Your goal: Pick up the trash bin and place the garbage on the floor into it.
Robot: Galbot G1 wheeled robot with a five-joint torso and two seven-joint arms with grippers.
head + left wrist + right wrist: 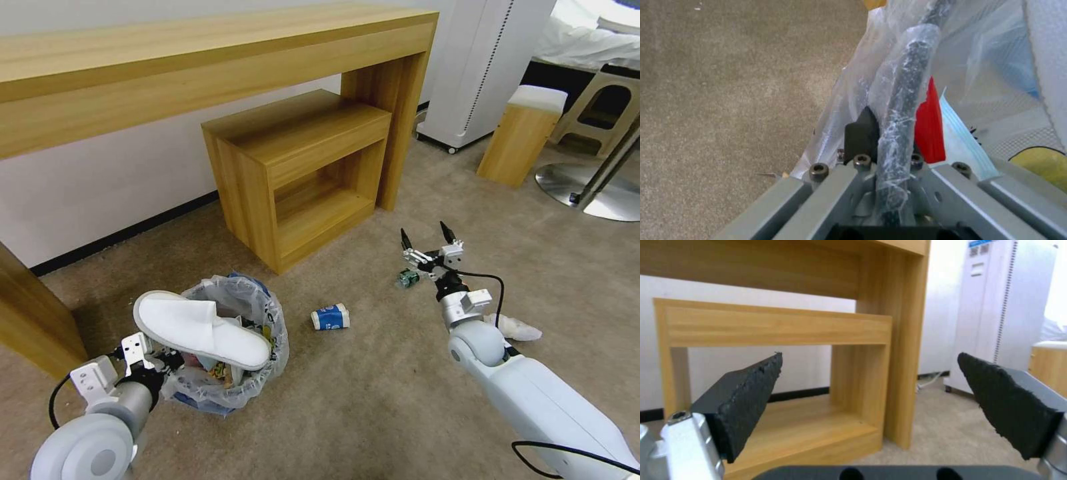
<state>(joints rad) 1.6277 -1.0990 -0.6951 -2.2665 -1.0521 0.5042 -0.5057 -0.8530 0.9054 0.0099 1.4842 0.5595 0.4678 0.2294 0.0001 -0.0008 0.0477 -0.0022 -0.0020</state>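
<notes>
The left pincer [889, 146] clamps the trash bin [230, 347] rim. The right pincer [430, 243] is spread above the small bottle [408, 278], at 7 o'clock; probably light and slippery, best grasped mid-body.

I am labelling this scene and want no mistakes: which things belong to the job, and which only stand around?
Job: round bag-lined trash bin, clamped at its rim by the left tool; white slipper on it; blue-white cup; small bottle; white wad; open right tool.

Around: long wooden desk; wooden side shelf; white cabinet.
</notes>
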